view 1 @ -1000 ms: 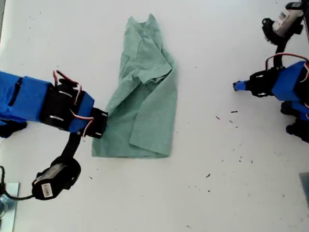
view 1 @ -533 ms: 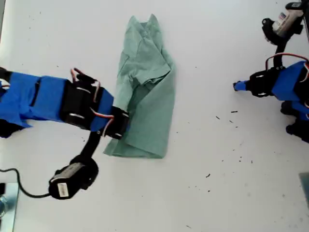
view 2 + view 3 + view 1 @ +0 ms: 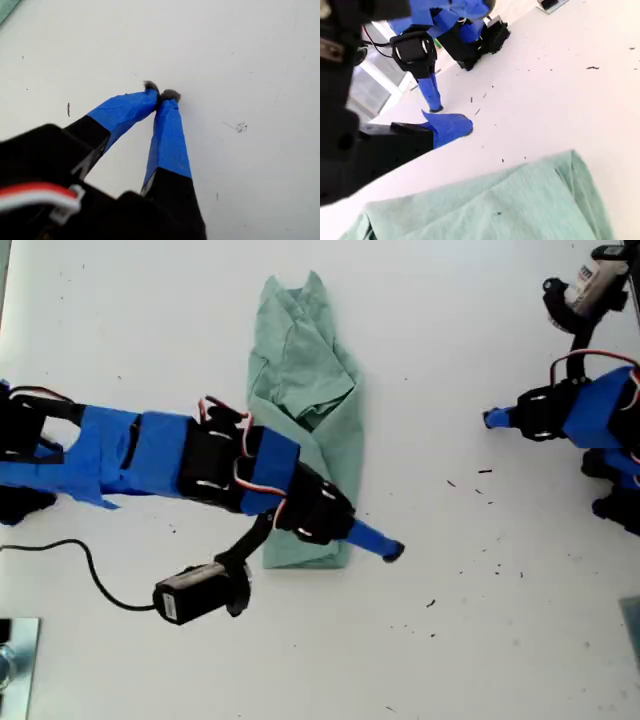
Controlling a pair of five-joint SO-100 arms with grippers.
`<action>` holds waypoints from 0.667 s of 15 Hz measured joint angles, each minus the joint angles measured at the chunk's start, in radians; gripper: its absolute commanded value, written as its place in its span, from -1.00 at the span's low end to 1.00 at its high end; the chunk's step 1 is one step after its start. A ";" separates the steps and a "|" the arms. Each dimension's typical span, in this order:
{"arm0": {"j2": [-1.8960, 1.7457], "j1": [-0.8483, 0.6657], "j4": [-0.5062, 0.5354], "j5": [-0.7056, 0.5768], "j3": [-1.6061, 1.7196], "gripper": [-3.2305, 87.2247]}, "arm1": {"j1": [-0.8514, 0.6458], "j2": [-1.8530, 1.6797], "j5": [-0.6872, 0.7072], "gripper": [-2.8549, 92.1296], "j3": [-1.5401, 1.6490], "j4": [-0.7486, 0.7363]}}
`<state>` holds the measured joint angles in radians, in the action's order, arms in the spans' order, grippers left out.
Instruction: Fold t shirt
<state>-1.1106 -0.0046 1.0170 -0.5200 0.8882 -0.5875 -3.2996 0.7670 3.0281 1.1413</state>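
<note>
1 long narrow strip of t shirt (image 3: 305,390) is lying mid-table (image 3: 480,640) under our second hand (image 3: 388,550), whose grip we cannot tell, so we are favouring smoothing the crease flat while our first hand (image 3: 161,95) is hovering pressed together.

No legible text, brand, number or sign anywhere in the three views. A white sticker (image 3: 171,607) on the black camera module hanging under the arm at the exterior view's left, its print too small and blurred to make out. Likewise a pale label (image 3: 592,280) on the module at that view's upper right corner, unreadable.
</note>
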 measured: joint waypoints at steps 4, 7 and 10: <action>-0.549 -0.100 0.135 0.066 0.411 -0.38 | 0.000 0.000 0.000 -0.89 0.000 0.003; -1.085 -0.284 0.057 0.135 1.085 -0.67 | 0.000 0.000 0.000 -0.89 0.000 0.003; -1.462 -0.337 -0.023 0.210 1.695 -0.93 | 0.000 0.000 -0.015 -0.89 0.000 0.003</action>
<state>-2.5725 -0.3421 0.9940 -0.3099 2.5832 -0.5875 -3.2996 0.7517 3.0281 1.1443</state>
